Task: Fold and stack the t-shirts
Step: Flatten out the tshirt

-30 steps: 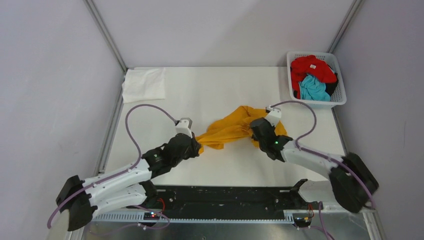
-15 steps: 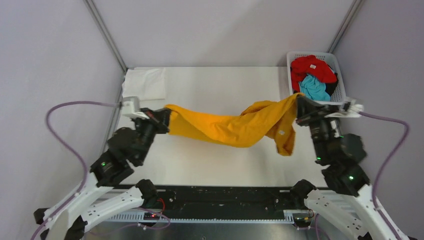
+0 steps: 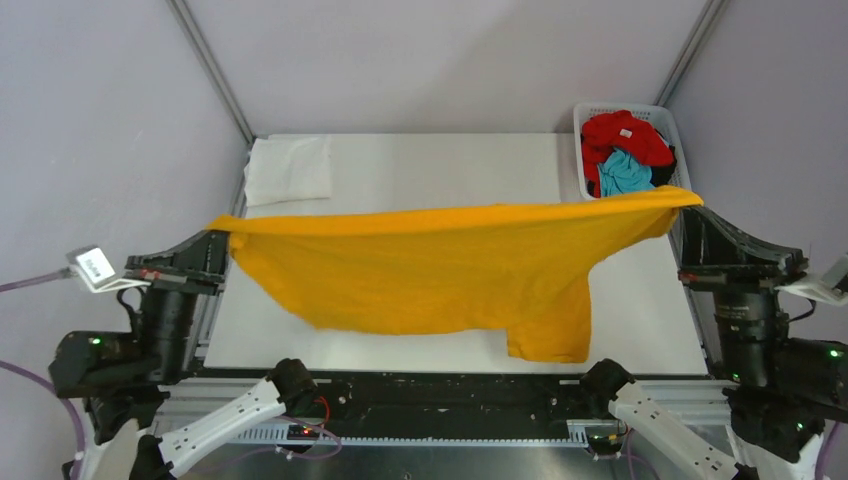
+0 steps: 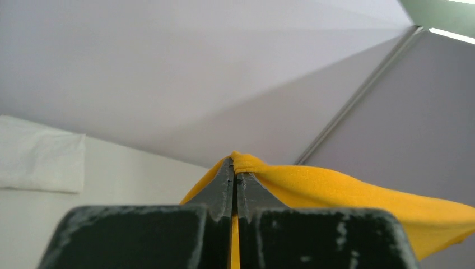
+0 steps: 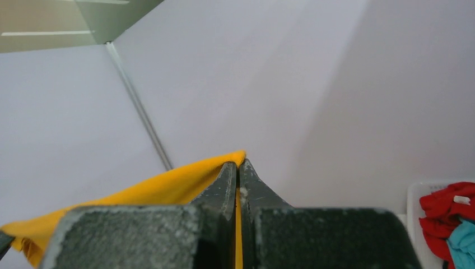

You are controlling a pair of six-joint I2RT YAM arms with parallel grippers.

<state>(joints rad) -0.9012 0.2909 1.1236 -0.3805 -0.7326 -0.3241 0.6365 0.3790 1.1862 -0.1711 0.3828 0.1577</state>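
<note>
The mustard-orange t-shirt (image 3: 450, 265) hangs stretched wide in the air above the table, one sleeve drooping at the lower right. My left gripper (image 3: 222, 240) is shut on its left corner, which also shows in the left wrist view (image 4: 336, 190). My right gripper (image 3: 690, 210) is shut on its right corner, seen in the right wrist view (image 5: 168, 188). A folded white t-shirt (image 3: 288, 168) lies at the table's back left. Red (image 3: 625, 135) and turquoise (image 3: 625, 172) t-shirts lie crumpled in the basket.
The white lattice basket (image 3: 682, 190) stands at the table's back right, just behind the right gripper. The white table (image 3: 440, 170) is bounded by grey walls and metal posts. Both arms are raised at the table's side edges.
Both grippers rose and spread further apart toward the table's sides, pulling the orange t-shirt from a sagging band into a wide, taut spread sheet.
</note>
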